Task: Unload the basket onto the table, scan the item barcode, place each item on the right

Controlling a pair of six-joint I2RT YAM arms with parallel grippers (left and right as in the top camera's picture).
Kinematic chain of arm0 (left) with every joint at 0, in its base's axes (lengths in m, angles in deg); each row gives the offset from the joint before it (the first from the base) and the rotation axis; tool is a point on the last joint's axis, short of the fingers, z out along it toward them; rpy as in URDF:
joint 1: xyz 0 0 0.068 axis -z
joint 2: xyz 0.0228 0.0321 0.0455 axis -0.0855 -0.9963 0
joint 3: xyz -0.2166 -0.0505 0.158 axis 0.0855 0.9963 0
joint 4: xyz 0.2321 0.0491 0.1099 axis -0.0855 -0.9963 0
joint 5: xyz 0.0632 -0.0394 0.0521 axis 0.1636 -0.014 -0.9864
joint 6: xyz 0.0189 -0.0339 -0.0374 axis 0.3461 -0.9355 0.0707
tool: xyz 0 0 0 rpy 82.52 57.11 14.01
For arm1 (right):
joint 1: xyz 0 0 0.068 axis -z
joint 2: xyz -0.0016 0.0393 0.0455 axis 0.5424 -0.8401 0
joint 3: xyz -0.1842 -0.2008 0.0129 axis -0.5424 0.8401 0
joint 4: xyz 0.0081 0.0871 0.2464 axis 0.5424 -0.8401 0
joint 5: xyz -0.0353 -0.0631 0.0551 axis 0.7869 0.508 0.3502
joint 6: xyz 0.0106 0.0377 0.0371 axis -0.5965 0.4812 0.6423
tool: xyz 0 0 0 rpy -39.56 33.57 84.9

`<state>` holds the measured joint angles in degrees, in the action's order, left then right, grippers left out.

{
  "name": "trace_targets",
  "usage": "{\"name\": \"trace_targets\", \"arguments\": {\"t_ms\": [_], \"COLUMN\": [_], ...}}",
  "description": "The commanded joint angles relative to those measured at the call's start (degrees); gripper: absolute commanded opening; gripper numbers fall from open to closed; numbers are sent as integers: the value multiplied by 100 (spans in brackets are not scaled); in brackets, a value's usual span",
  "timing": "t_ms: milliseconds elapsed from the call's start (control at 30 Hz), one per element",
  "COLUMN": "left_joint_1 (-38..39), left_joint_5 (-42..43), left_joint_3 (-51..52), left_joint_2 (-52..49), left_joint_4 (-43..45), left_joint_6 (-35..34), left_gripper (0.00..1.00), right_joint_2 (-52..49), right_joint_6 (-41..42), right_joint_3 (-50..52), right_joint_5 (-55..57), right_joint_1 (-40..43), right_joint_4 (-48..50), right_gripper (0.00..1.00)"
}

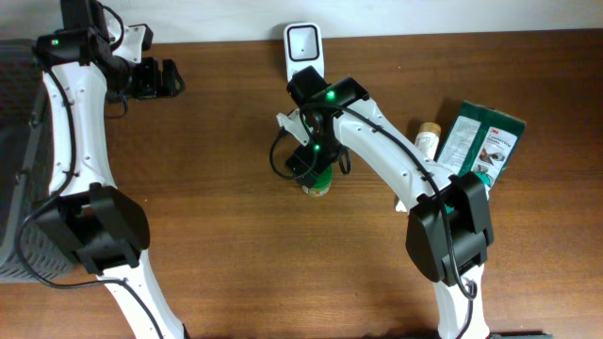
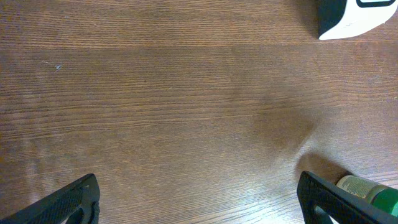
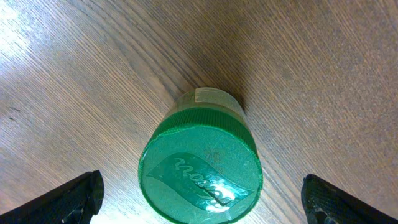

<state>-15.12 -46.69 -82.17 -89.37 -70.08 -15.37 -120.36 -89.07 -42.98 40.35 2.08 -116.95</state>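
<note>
1. The green-lidded jar stands upright on the wooden surface, near the middle and just in front of the white scanner.
2. The jar's screw lid is on, with a lighter green script mark across its top. Only the lid and a strip of pale label show, so I cannot tell what is inside.
3. The right pincer hangs directly over the jar, released. Its dark fingers stand wide to either side of the lid and clear of it.
4. The left pincer is also released and grasps nothing. It is over bare wood at the far left of the surface, well apart from the jar.
5. In the left wrist view the jar shows at the lower right edge and a corner of the scanner at the upper right.
6. To the right of the jar, a small bottle with a tan cap lies beside a green packet. Its contents cannot be made out.
</note>
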Motion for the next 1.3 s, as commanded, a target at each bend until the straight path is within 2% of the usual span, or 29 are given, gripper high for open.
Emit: {"name": "trace_targets", "arguments": {"t_ms": [0,200,400,500,533,600,733,800,967,1100,1267], "left_joint_1": [-17,-35,-35,-35,-33,-35,-35,-31,-33,-33,-35], "left_joint_5": [81,81,81,81,81,81,81,81,81,81,81], "left_joint_3": [-98,-98,-98,-98,-98,-98,-98,-98,-98,-98,-98], "left_joint_2": [35,35,35,35,35,35,35,35,35,35,35], "left_joint_4": [-4,-4,-4,-4,-4,-4,-4,-4,-4,-4,-4], "left_joint_6": [-48,-48,-48,-48,-48,-48,-48,-48,-48,-48,-48], "left_gripper": [99,99,99,99,99,99,99,99,99,99,99], "right_joint_2": [-33,-33,-44,-96,-96,-96,-96,-94,-61,-50,-31], "right_joint_6": [-297,-774,-804,-785,-785,-780,-527,-387,337,1016,1300], "right_joint_3": [52,492,638,780,850,850,850,848,664,-22,-772], "right_joint_5": [72,72,79,81,81,79,83,83,79,72,61], "right_joint_1": [-42,-39,-28,-31,-28,-28,-28,-28,-28,-28,-28], "right_joint_4": [33,389,697,846,881,935,1080,1097,979,437,-144], "right_gripper": [98,98,100,95,88,81,80,77,73,72,73]}}
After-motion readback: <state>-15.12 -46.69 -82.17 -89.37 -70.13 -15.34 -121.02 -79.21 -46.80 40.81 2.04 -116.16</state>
